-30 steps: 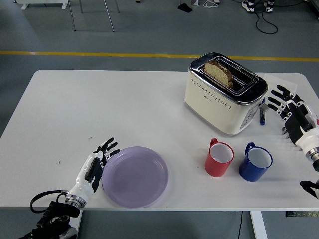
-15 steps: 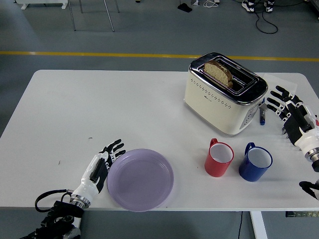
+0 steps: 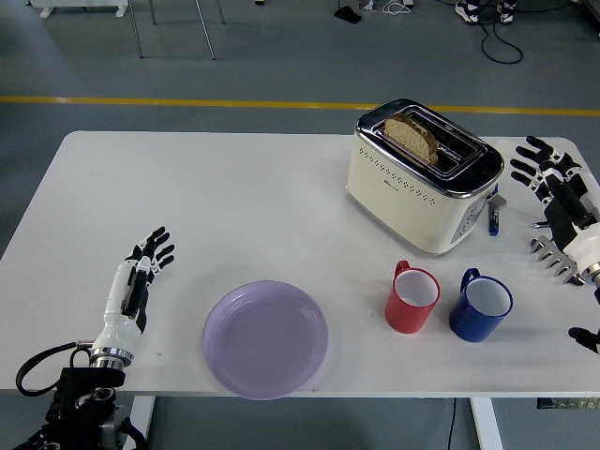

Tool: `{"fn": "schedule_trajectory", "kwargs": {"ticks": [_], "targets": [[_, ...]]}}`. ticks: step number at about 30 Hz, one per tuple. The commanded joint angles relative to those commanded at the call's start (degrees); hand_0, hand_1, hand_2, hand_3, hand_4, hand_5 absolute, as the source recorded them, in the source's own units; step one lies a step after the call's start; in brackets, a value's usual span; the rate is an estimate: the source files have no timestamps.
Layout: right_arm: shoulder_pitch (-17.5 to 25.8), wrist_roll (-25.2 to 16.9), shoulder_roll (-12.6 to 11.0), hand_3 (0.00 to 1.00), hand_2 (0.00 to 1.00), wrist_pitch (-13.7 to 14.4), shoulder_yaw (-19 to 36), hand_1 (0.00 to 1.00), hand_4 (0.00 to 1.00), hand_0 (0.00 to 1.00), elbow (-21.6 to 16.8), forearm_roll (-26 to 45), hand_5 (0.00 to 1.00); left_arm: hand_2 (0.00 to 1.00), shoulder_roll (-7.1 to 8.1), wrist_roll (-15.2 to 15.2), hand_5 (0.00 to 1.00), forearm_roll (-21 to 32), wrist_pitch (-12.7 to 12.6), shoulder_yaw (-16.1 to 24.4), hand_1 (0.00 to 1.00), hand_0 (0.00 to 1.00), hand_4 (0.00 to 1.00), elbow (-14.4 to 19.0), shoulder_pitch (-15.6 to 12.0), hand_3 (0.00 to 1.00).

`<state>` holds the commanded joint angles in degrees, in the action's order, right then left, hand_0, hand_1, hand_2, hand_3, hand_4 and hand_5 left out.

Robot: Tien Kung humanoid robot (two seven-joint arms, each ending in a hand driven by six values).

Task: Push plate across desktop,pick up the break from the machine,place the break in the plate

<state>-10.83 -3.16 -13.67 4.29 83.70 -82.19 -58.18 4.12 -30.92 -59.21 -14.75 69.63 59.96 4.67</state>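
A lilac plate (image 3: 266,338) lies near the table's front edge, left of centre. A cream toaster (image 3: 422,174) stands at the back right with a slice of bread (image 3: 412,137) sticking up from its left slot. My left hand (image 3: 139,277) is open, flat above the table, well to the left of the plate and apart from it. My right hand (image 3: 556,184) is open, fingers spread, to the right of the toaster and clear of it.
A red mug (image 3: 412,297) and a blue mug (image 3: 481,305) stand side by side in front of the toaster, right of the plate. A small blue and black item (image 3: 494,218) lies by the toaster's right end. A cable loop (image 3: 42,363) hangs at my left wrist.
The plate slid a little to the right under my left hand, then that hand drew back left and away from it. My right hand rose and moved slightly farther back.
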Motion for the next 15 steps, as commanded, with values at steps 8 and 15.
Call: {"fn": "schedule_trajectory", "kwargs": {"ticks": [8,15], "targets": [[-10.7,2.3,-5.1,0.804,0.823,4.8,-8.6,0.827,0.559,0.913,2.5,-16.9,0.471,0.878,2.69,5.9,0.998,-4.2,0.1,11.8,0.812,0.788,0.519,7.2,-5.9,0.857],[-21.7,7.7,-7.2,0.882,0.909,4.0,-17.7,0.888,0.736,0.973,8.0,-31.7,0.337,0.867,1.71,8.4,0.998,-5.9,0.8,18.0,0.802,0.784,0.522,10.3,-7.6,0.847]]}}
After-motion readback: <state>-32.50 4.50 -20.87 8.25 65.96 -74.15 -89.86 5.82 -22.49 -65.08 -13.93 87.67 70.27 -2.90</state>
